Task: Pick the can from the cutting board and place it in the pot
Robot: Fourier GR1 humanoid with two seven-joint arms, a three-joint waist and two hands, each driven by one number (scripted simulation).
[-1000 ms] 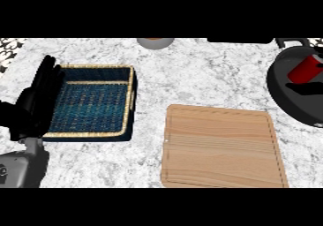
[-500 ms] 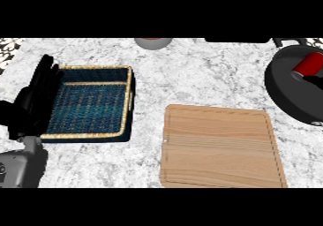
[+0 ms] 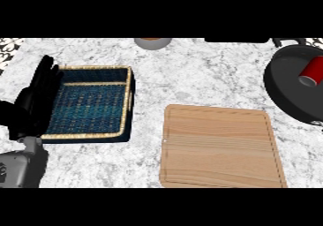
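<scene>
Pot [image 3: 288,95], black and round, at the right edge of the head view and partly cut off by it. The red can [image 3: 314,71] is inside the pot, toward its upper right, and appears to lie on its side with a grey end turned to the lower left.

Woven basket [image 3: 92,106] with a tan rim and blue lining, at the left of the marble counter [image 3: 190,79]. The wooden cutting board [image 3: 219,148] lies flat between basket and pot, below the middle of the view, its upper right corner just beside the pot's wall. A small bowl [image 3: 153,43] is cut off by the top edge.

Left hand [image 3: 37,103], black, at the left edge on a grey forearm [image 3: 20,165]. Its fingers [image 3: 46,73] are straight and relaxed, pointing up the view along the basket's left rim, and grasp nothing. The can is well apart from these fingers, across the whole width of the counter, with basket and board between.
</scene>
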